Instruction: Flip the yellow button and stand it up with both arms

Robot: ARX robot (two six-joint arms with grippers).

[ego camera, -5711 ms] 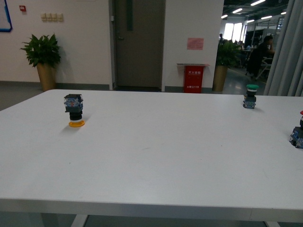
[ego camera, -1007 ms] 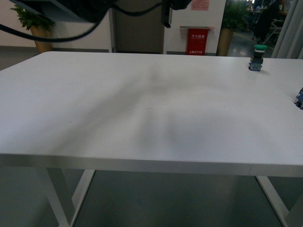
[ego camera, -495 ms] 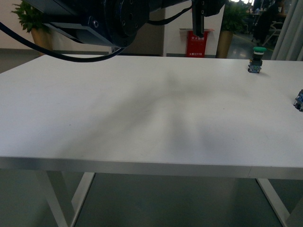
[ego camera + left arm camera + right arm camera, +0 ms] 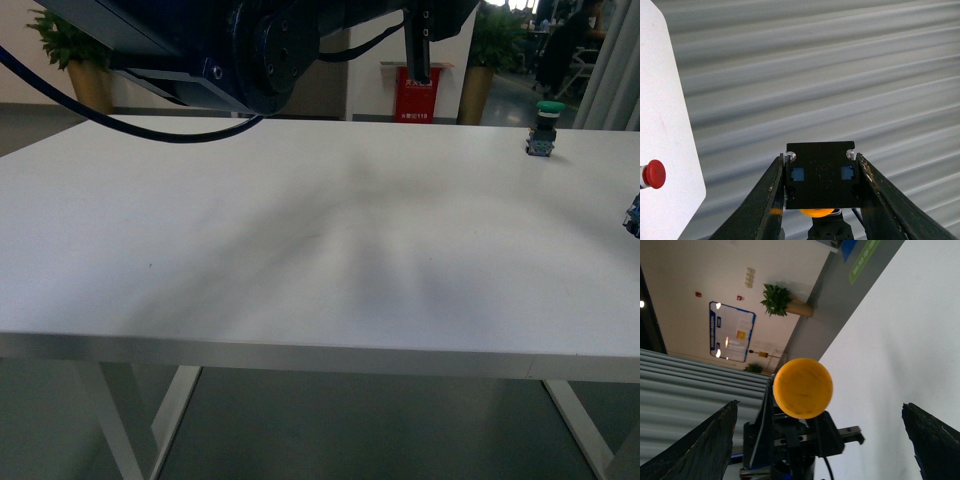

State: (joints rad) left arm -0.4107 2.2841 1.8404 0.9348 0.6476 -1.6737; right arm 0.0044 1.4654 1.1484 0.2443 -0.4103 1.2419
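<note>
Your left gripper [image 4: 821, 167] is clamped on the yellow button [image 4: 822, 181], its fingers pressing both sides of the boxy block. The button is held in the air, off the white table [image 4: 300, 250]. In the right wrist view, its yellow cap faces the camera. Your right gripper [image 4: 819, 407] is spread wide and holds nothing. A green button [image 4: 543, 128] stands near the table's far right corner.

Front view: body camera, facing forward and slightly down across the white table [image 4: 300, 230]; left arm [image 4: 250, 40] close overhead.
Left wrist view: close behind the yellow button [image 4: 822, 180], at its block end.
Right wrist view: close, facing its cap.
Shared: the button, by both wrist views, from opposite ends; the table, by all three.
</note>
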